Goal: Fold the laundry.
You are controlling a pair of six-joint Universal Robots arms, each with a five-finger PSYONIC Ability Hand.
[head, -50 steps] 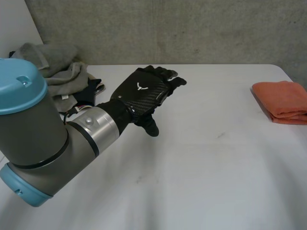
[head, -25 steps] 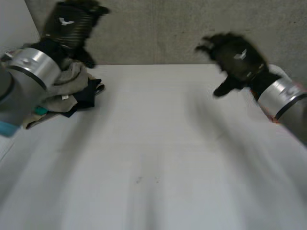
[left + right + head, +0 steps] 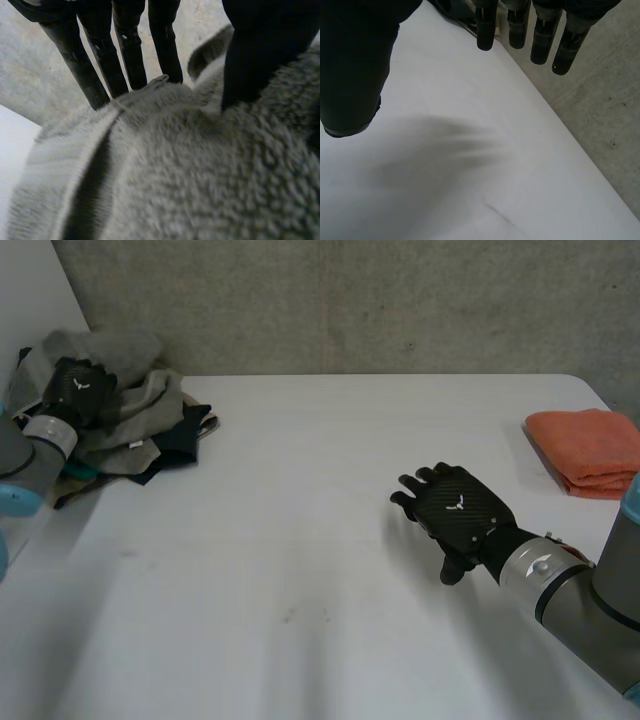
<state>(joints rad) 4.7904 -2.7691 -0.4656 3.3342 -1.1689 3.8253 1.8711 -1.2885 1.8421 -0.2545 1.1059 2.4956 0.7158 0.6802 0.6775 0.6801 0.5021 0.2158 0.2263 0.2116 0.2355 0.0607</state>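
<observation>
Left hand (image 3: 80,390) rests straight-fingered on the grey laundry pile (image 3: 150,405); right hand (image 3: 458,512) hovers, fingers spread, above the table (image 3: 300,490).

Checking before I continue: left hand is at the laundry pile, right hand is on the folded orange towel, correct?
No. The right hand is over bare table, apart from the folded orange towel, as the head view shows. The left hand is at the laundry pile.

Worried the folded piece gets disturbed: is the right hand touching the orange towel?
Apart. The head view shows bare table between the right hand and the folded orange towel.
</observation>
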